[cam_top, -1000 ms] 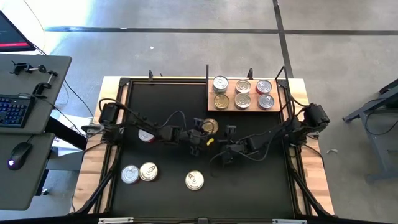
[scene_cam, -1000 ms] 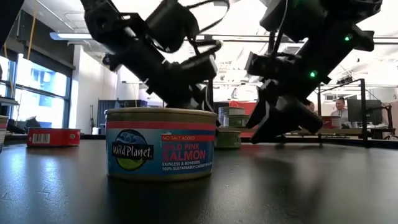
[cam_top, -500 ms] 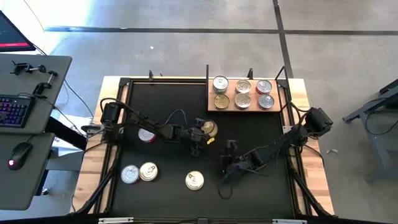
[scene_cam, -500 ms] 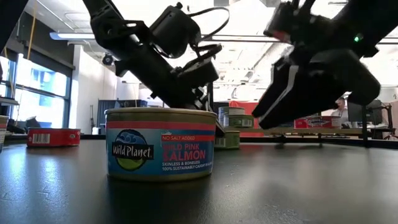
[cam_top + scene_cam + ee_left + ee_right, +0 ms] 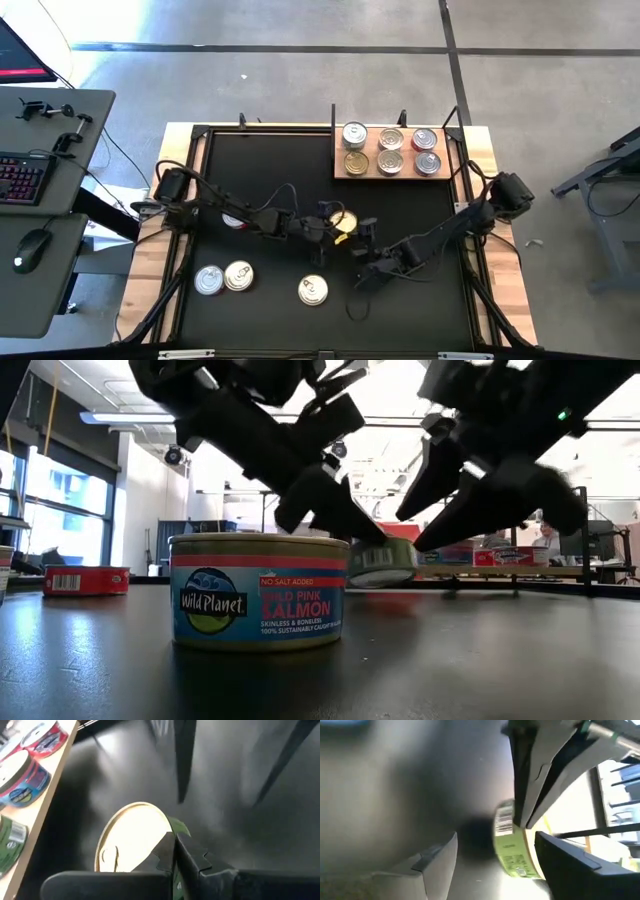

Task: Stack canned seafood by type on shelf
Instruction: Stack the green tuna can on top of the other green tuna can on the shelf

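Left claw (image 5: 338,226) now clamped, gold-lidded tin (image 5: 345,221) (lifted)

Glossy metal tin lids (image 5: 313,290); matt black mat (image 5: 270,170); wooden shelf (image 5: 391,174).

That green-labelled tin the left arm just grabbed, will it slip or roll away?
Probably not: the green-labelled tin looks rigid, and the left tool is shut on its rim. It hangs tilted above the mat, so it might swing. Dropped on edge, the round tin could roll.

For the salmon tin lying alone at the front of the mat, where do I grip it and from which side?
Come straight down on the salmon tin and pinch its side wall across the width. It sits flat, lid up, with bare mat all round, so the fingers fit either side. The right gripper stands open nearby.
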Motion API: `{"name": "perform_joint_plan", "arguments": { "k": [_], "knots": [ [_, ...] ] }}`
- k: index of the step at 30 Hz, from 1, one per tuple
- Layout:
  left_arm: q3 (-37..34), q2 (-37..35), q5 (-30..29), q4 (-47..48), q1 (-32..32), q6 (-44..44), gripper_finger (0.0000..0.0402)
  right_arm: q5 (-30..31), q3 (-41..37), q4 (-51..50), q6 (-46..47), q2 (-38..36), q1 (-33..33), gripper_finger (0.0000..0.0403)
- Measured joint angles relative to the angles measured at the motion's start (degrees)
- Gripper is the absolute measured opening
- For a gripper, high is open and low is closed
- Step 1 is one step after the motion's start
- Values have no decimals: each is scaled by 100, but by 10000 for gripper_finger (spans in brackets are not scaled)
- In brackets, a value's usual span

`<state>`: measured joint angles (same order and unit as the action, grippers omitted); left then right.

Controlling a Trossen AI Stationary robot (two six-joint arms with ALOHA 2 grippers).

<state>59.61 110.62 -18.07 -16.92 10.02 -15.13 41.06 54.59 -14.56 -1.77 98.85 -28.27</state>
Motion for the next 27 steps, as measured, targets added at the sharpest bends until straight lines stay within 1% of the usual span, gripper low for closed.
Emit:
{"name": "perform_joint_plan", "arguments": {
  "k": [4,8,10,14,18,22,24,27],
  "knots": [
    [0,-108,313,19,-28,272,0,217,-4,31,-472,116,162,256],
    [0,-117,420,23,-24,309,0,-124,-7,156,-790,288,334,256],
    [0,-117,456,24,-17,314,0,-174,-7,226,-838,382,390,256],
    [0,-119,667,14,-15,474,0,-45,-13,349,-378,514,455,256],
    [0,-120,697,8,23,604,0,151,-11,408,122,517,497,253],
    [0,-195,682,36,99,749,0,223,-11,453,222,520,499,229],
    [0,-254,636,83,143,802,0,168,-11,466,328,520,487,205],
    [0,-350,525,135,177,918,1,-56,4,504,564,511,485,158]
  ]
}}
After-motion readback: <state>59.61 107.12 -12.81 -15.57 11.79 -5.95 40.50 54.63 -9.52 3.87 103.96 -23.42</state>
